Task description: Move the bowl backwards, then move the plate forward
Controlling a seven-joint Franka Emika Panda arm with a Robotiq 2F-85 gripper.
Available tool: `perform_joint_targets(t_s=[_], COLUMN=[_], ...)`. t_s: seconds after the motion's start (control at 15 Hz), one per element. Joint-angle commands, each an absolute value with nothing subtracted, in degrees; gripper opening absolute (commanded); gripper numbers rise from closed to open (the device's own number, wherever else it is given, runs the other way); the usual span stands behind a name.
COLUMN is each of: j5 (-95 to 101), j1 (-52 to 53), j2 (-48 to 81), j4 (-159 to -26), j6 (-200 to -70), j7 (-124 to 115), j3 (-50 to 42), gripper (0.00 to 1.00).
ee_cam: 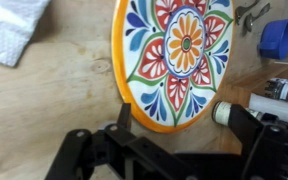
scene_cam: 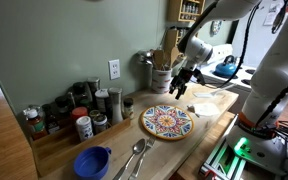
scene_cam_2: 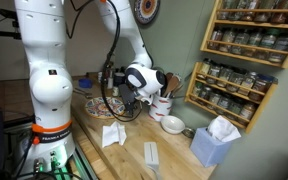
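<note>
The plate (scene_cam: pixel 166 122), round with an orange, blue and white pattern, lies flat on the wooden counter. In the wrist view the plate (ee_cam: pixel 179 55) fills the upper middle, its near rim reaching down between my fingers. My gripper (scene_cam: pixel 181 85) hangs a little above the plate's far edge. It is open, and the gripper (ee_cam: pixel 184 125) has nothing in it, with both fingers clear of the rim. The small white bowl (scene_cam_2: pixel 172 124) rests on the counter beside a utensil holder, apart from the gripper (scene_cam_2: pixel 134 95).
A blue bowl (scene_cam: pixel 92 160) and utensils (scene_cam: pixel 136 155) lie at the counter's near end. Spice jars (scene_cam: pixel 84 110) line the wall. A white bottle (ee_cam: pixel 224 112) lies close to one finger. A crumpled napkin (ee_cam: pixel 14 35), a tissue box (scene_cam_2: pixel 216 140) and a jar shelf (scene_cam_2: pixel 249 55) are nearby.
</note>
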State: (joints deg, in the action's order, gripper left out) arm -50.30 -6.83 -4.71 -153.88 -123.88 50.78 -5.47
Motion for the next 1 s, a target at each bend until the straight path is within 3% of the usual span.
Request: perform_joint_targets(t_s=[0.0, 0.27, 0.47, 0.67, 0.8, 0.93], j5=[-53.1, -51.8, -46.8, -36.3, -35.0, -37.1], j1=[-4.2, -2.6, -5.5, -8.3, -5.8, -5.9], j2=[-18.3, -21.0, -24.4, -25.2, -29.1, -25.2], j4=[-161.0, -157.3, -159.3, -157.2, -159.5, -157.3], j6=[-129.6, -138.5, -144.5, -138.4, -132.8, -136.4], j7=[42.0, 26.5, 14.0, 3.3, 5.8, 5.7], j3=[-3.2, 0.2, 8.3, 14.3, 13.4, 13.7], gripper=[1.00, 1.00, 1.00, 1.00, 1.00, 1.00])
